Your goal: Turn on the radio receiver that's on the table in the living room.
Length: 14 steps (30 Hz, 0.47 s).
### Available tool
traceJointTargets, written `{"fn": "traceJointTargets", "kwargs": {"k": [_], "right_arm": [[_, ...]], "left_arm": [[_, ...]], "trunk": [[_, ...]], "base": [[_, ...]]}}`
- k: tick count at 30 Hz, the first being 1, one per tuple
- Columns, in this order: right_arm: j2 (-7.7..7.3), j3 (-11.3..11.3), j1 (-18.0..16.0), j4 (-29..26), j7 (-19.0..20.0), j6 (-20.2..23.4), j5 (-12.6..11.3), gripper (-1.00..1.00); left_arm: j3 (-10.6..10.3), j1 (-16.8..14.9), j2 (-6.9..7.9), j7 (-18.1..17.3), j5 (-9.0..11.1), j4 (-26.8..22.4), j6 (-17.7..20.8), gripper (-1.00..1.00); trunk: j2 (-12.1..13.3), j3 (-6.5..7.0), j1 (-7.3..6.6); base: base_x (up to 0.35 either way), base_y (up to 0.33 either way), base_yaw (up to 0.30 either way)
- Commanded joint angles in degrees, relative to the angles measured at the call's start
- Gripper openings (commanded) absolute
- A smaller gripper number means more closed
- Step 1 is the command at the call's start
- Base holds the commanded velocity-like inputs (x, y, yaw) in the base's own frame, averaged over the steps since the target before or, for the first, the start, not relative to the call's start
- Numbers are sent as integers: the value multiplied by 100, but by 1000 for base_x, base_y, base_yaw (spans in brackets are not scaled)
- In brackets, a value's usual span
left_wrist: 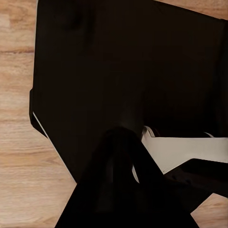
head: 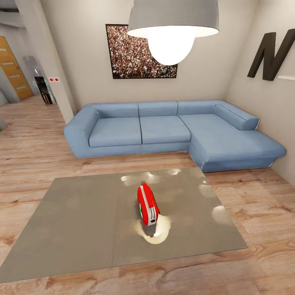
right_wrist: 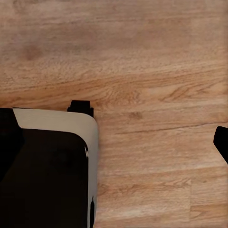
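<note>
Red radio [head: 147,204] upright on grey table [head: 82,213], lower centre; on/off unreadable; pincers' opening can't tell.

wood plank floor [right_wrist: 142,61] across most of frame, grain running sideways. black robot body panel [right_wrist: 42,180] with pale grey rim [right_wrist: 71,118], small black tab [right_wrist: 80,106] at rim. dark sliver [right_wrist: 222,142] at frame edge, unidentifiable.

Blue corner sofa [head: 172,131], hanging lamp [head: 172,28]
</note>
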Motion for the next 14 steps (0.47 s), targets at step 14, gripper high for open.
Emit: {"fn": "traceJointTargets", "kwargs": {"k": [14], "right_arm": [[1, 0, -2, -1, 0, 0, -1, 100]], "left_arm": [[0, 0, 0, 0, 0, 0, 0, -100]], "trunk": [[0, 0, 0]], "base": [[0, 0, 0]]}}
